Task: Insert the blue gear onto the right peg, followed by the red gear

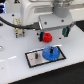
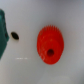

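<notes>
The blue gear (image 1: 50,54) lies flat on the right half of the grey, black-rimmed plate (image 1: 31,59), with the thin dark right peg (image 1: 50,49) standing up through its centre. The red gear (image 1: 47,37) rests on the white table behind the plate. My gripper (image 1: 53,33) hovers just above it, open, with its green-tipped fingers spread wide to either side. In the wrist view the red gear (image 2: 50,45) lies flat below the camera with a dark hole in its hub, and one green finger (image 2: 2,31) shows at the edge, well apart from it.
A shorter dark pin (image 1: 36,55) stands on the plate's left half. A small grey fixture (image 1: 18,33) sits at the exterior view's left, with black cables above it. A small dark hole (image 2: 14,35) marks the white table near the finger.
</notes>
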